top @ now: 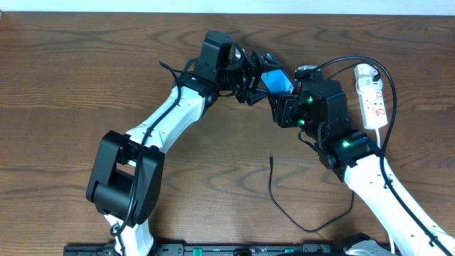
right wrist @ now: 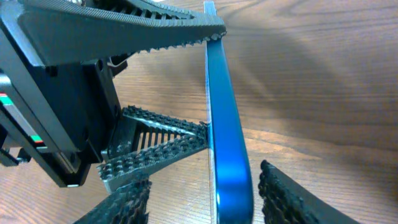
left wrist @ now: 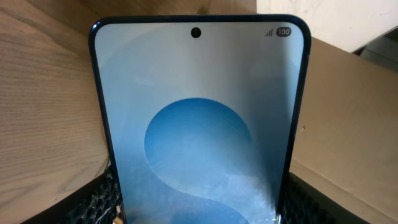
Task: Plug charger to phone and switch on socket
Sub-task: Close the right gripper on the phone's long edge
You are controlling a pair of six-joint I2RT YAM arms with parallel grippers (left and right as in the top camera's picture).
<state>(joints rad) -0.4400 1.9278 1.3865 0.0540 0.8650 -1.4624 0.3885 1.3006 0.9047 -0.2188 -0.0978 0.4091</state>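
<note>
Firmly, the left end effector clamps the phone (screen lit); right end effector straddles it, jaws apart.

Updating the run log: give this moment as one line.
left gripper: shut on phone | right gripper: jaws open astride phone edge | charger: tip loose on table | socket: untouched

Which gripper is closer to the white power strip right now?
Right. The right gripper straddles the phone on the power strip side; the left gripper grips the phone from the far side.
</note>
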